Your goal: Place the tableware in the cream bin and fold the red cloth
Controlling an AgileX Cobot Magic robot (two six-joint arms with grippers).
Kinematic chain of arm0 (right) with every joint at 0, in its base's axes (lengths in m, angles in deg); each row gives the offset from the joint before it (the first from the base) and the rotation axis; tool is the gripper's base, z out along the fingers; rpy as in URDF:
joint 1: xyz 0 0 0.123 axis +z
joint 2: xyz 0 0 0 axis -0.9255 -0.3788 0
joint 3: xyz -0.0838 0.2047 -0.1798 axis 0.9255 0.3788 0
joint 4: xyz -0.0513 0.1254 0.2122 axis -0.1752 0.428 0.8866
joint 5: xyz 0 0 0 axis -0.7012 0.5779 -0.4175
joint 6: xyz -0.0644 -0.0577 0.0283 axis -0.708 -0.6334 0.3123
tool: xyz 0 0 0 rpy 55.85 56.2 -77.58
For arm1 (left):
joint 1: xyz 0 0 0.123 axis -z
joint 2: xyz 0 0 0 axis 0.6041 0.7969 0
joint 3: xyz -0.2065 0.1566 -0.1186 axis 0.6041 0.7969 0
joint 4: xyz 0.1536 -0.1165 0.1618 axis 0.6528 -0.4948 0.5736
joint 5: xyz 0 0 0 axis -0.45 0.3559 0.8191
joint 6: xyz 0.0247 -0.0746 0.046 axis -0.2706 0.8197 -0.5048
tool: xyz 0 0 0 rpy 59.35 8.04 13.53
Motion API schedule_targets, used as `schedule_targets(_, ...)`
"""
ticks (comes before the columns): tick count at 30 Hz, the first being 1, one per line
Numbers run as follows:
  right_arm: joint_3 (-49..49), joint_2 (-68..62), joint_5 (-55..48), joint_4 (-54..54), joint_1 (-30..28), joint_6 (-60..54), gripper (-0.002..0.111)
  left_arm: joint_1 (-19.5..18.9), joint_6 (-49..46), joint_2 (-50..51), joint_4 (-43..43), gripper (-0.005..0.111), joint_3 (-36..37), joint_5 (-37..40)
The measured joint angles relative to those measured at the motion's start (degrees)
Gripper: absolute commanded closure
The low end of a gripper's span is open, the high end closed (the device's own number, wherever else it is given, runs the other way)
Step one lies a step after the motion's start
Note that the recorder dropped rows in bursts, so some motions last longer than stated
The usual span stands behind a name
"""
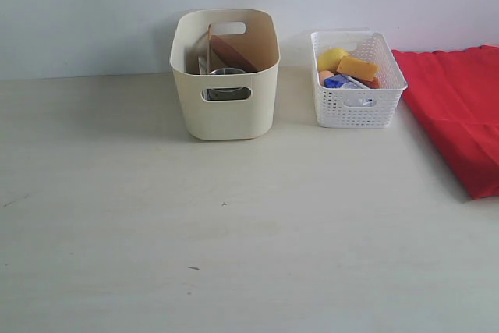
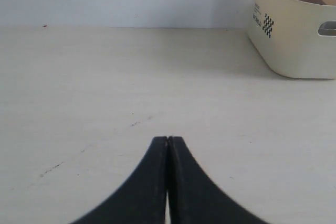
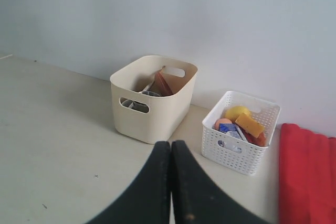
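brown plate [image 1: 232, 53] stands on edge inside cream bin [image 1: 224, 111], apparently to fit. red cloth [image 1: 460, 107] at its three o'clock, fold unconfirmed. left gripper [image 2: 168, 141] and right gripper [image 3: 171, 145] pressed together, empty.

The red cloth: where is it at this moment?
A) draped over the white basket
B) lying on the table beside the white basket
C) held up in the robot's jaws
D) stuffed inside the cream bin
B: the red cloth lies on the table just to the right of the white basket in the exterior view, outside both containers.
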Motion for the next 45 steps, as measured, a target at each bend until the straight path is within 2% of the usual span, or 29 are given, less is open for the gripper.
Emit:
schedule_targets(5, 1.73, 0.09, 2.78, 0.0, 0.0, 0.0, 0.108, 0.0, 0.0, 0.0, 0.0, 0.107, 0.0, 0.0)
schedule_targets(14, 14.17, -0.01, 16.63, -0.23, 0.0, 0.0, 0.108, 0.0, 0.0, 0.0, 0.0, 0.107, 0.0, 0.0)
schedule_targets(23, 22.43, -0.01, 25.4, -0.23, 0.0, 0.0, 0.108, 0.0, 0.0, 0.0, 0.0, 0.107, 0.0, 0.0)
schedule_targets(34, 30.82, 2.58, 30.34, -0.23, 0.0, 0.0, 0.108, 0.0, 0.0, 0.0, 0.0, 0.107, 0.0, 0.0)
schedule_targets(45, 30.95, 9.75, 29.47, -0.23, 0.0, 0.0, 0.108, 0.0, 0.0, 0.0, 0.0, 0.107, 0.0, 0.0)
